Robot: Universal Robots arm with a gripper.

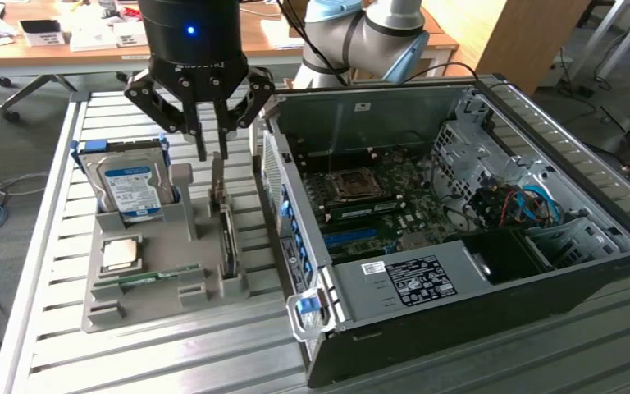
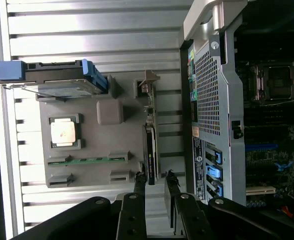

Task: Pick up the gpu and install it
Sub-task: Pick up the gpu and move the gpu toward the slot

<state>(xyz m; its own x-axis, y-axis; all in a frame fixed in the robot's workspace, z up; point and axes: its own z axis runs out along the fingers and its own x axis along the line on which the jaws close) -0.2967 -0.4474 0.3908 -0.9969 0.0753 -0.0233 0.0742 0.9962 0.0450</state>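
- The gpu [image 1: 225,226] has not been lifted; it stands on edge in a slot of the grey moulded holder [image 1: 107,312], just beside the open computer case [image 1: 458,328].
- The gripper [image 1: 212,154] hangs right over the card's upper edge. Its jaws are a little apart, gripping nothing, and the card's edge lines up with the gap between them in the wrist view.
- Picking up and installing are both judged left to do; the motherboard [image 1: 392,197] shows bare slots.
- The card is thin, flat and rigid, with a dark block on one face.
- The holder looks like matte plastic, and the table [image 1: 184,361] is ribbed bare metal.
- The case is black outside, with perforated grey sheet metal inside.
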